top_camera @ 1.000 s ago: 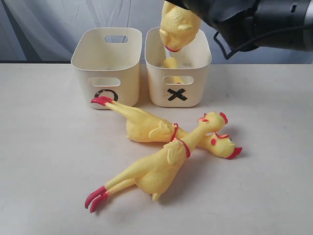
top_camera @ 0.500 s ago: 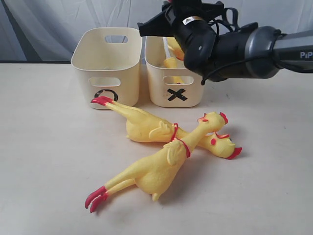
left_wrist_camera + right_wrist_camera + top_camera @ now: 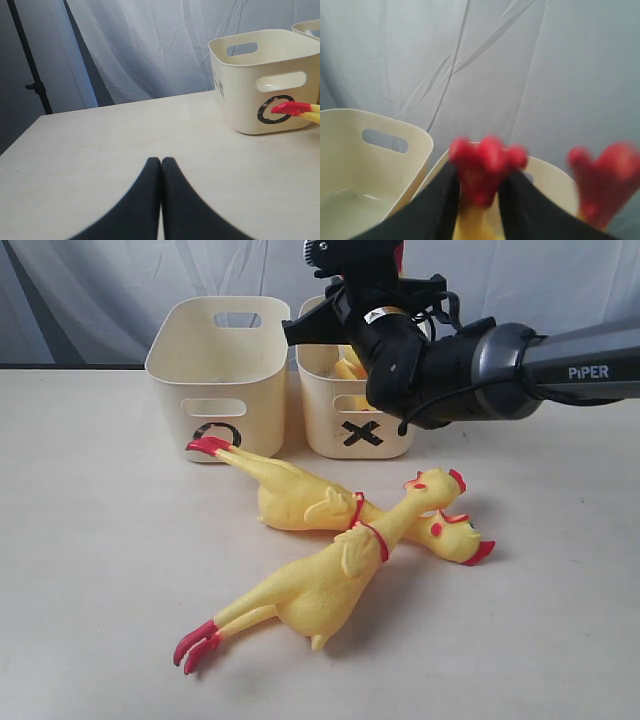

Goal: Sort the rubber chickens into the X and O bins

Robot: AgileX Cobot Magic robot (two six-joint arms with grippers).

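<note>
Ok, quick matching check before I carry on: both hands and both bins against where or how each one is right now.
1 left hand
2 right hand
3 O bin
4 X bin

A yellow chicken inside
B shut, above the table
C red foot between its fingers
D red feet lying before its mark

Pairs: 1-B, 2-C, 3-D, 4-A
</note>
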